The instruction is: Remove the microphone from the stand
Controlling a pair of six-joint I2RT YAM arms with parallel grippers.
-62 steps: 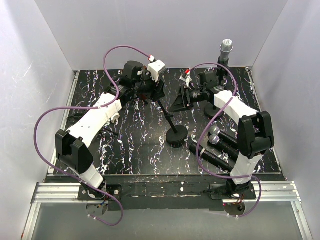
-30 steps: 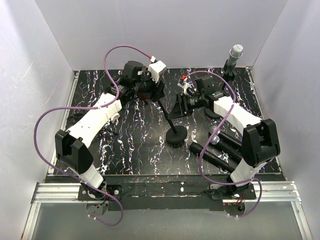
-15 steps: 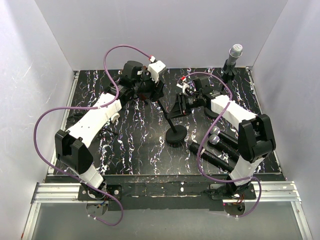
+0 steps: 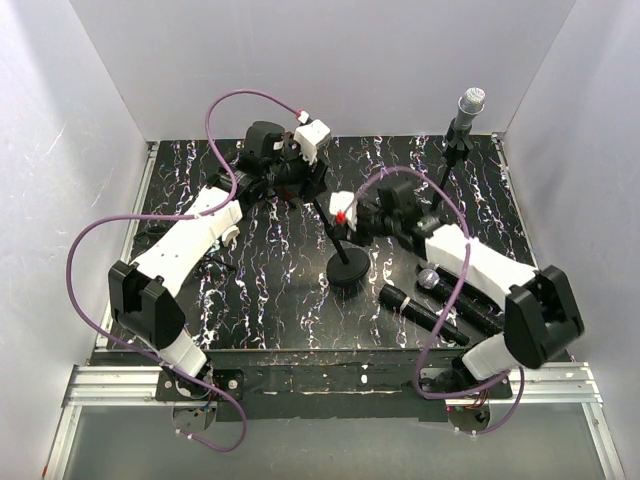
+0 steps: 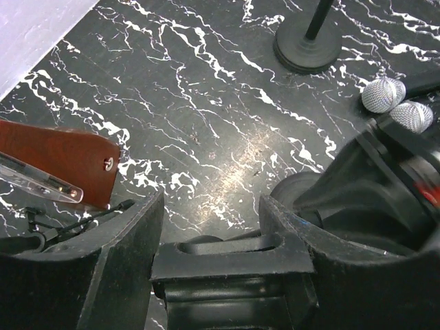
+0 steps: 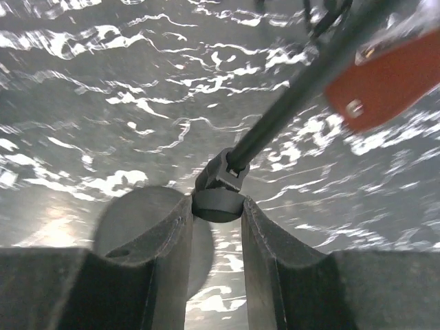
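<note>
Arms | left gripper (image 5: 212, 206) extended far-centre, clamped on stand (image 4: 347, 268) top | right gripper (image 6: 214, 203) bent inward, pinching stand's mid-pole joint

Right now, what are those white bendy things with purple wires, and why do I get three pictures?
They are two robot arms. The big picture looks down from above; the other two come from little cameras on each wrist. The left arm and right arm each end in jaws. Both pairs are shut on a tilted stand with a round foot. On the black marbled table lie loose microphones. One microphone stands in another stand at the back.
</note>
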